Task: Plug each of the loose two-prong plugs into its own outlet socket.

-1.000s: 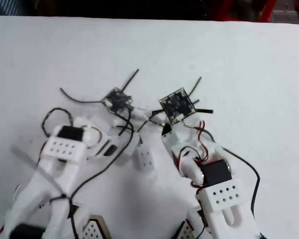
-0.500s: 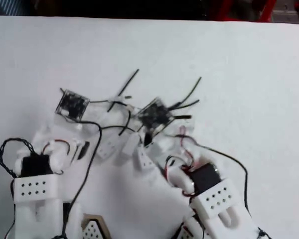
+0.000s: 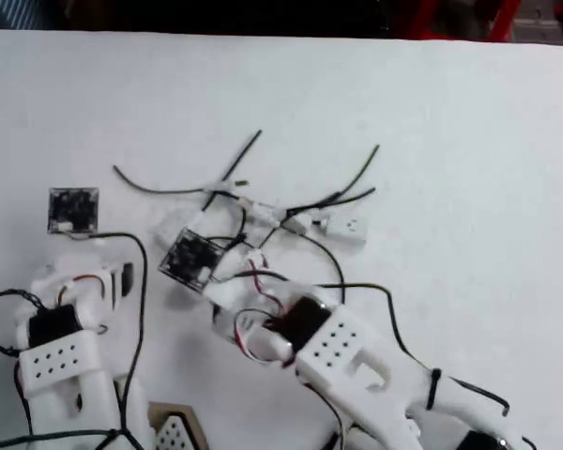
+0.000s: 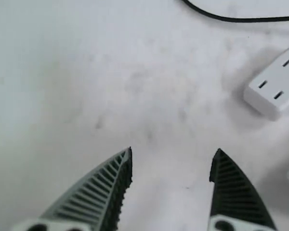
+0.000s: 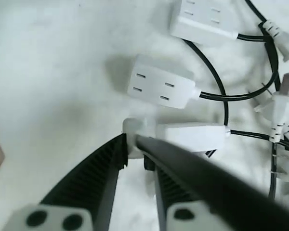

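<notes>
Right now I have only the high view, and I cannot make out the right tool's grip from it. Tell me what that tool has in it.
Observer: In the right wrist view, the right tool is shut on a small white piece that butts against a white outlet block. I cannot tell whether that piece is a plug.
Operator: Now give me the left tool.
Observer: The left tool is open over bare table and holds nothing.
Operator: Name any socket near it.
Observer: An outlet socket lies off to one side of its fingers. Its slots are showing and nothing touches it.
</notes>
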Controlling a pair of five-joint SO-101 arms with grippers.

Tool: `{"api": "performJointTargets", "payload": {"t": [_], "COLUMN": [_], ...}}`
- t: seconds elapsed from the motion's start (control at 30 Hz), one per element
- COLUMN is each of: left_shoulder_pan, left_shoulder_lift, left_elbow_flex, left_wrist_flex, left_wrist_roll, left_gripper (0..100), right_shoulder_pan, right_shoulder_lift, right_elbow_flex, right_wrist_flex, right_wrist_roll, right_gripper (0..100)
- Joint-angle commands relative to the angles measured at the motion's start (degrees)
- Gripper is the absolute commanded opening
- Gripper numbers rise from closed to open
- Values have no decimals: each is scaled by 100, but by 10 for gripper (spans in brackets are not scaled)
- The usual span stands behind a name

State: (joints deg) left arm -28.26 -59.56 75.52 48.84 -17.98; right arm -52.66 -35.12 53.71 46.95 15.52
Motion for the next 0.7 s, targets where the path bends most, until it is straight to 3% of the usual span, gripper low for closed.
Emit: {"api": "performJointTargets", "payload": {"t": [0.0,0.4,0.67], "left_shoulder_pan": [-198,-409,-409], "left_shoulder_lift": [-127,-127,-127], "left_elbow_flex": [-53,-18,-18], "left_wrist_flex": [-141,-141,-132], "left_wrist_roll": [97,97,97], "left_gripper": [260,260,260], "right_shoulder_pan": [-189,-127,171], "right_shoulder_lift": [198,1015,1226], "right_elbow_flex": [-413,-404,-404], "right_wrist_flex": [-251,-1613,-2105], "right_wrist_roll": [-79,-853,-914], "right_gripper": [17,17,17]}}
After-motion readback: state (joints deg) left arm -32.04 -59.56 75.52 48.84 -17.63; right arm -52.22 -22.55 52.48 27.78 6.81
